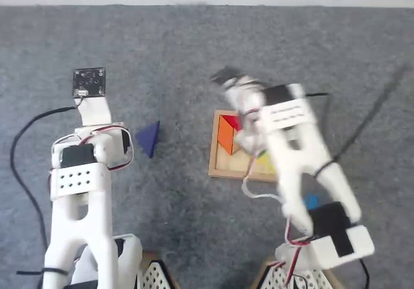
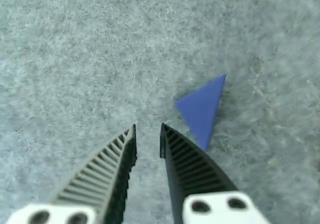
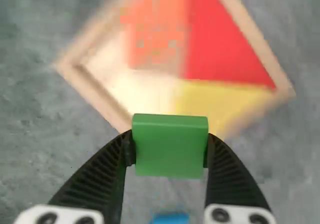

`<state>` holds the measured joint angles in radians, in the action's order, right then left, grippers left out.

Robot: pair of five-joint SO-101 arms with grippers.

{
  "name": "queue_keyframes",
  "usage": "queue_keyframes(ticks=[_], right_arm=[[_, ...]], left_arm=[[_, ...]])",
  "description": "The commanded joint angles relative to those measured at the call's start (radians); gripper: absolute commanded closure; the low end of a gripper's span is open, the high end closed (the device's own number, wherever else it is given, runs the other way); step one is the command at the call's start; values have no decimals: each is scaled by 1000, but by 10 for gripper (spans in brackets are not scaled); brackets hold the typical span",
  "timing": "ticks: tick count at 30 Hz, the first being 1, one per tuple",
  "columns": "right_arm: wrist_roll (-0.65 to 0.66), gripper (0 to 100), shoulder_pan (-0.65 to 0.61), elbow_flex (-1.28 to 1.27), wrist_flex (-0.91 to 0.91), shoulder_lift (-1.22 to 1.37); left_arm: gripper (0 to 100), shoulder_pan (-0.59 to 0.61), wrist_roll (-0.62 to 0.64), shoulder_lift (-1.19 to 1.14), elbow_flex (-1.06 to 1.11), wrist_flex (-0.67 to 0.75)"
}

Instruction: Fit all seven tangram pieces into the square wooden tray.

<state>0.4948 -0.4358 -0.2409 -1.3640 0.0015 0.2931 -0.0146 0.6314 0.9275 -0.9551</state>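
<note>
1. We're seeing the right fingers [image 3: 170, 143] clamping a green square [image 3: 170, 159] by two opposite edges, with the piece sitting squarely between them.
2. The green square is hanging at the nearest corner of the tray [image 3: 80, 72]. We can't tell whether it's touching the rim or clear of it.
3. In the high view the right arm [image 1: 304, 153] is stretching over the tray and covering much of its middle.
4. Inside the tray, an orange piece [image 3: 155, 33], a red triangle [image 3: 222, 46] and a yellow piece [image 3: 215, 101] are lying flat and touching one another. Bare wood is showing beside the orange and yellow ones.
5. A light blue piece [image 1: 312, 202] is lying on the table [image 1: 181, 50] outside the tray, on the side toward the arm bases. The right arm is partly hiding it.
6. The left fingers [image 2: 148, 128] are standing a narrow gap apart and gripping nothing, with the tips pointing down at the table.
7. A dark blue triangle [image 2: 202, 108] is lying flat on the table just beside one left fingertip, not between the two. It's lying well apart from the tray, on the left arm's side.
</note>
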Motion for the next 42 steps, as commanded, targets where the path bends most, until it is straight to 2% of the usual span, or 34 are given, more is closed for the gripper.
queue_keyframes(ticks=[1, 9, 28, 35, 42], right_arm=[[-11, 887, -62, -11, 81, 33], [31, 887, -74, 0, 171, 185], [115, 880, -77, -29, 113, 186], [117, 745, -62, -29, 122, 186], [118, 742, -61, -29, 127, 185]], left_arm=[[923, -3, -28, 32, -10, -11], [923, -5, -29, 32, -18, -84], [923, -5, -49, 32, -12, -89], [923, -5, -49, 32, -10, -89], [923, -5, -49, 32, -15, -103]])
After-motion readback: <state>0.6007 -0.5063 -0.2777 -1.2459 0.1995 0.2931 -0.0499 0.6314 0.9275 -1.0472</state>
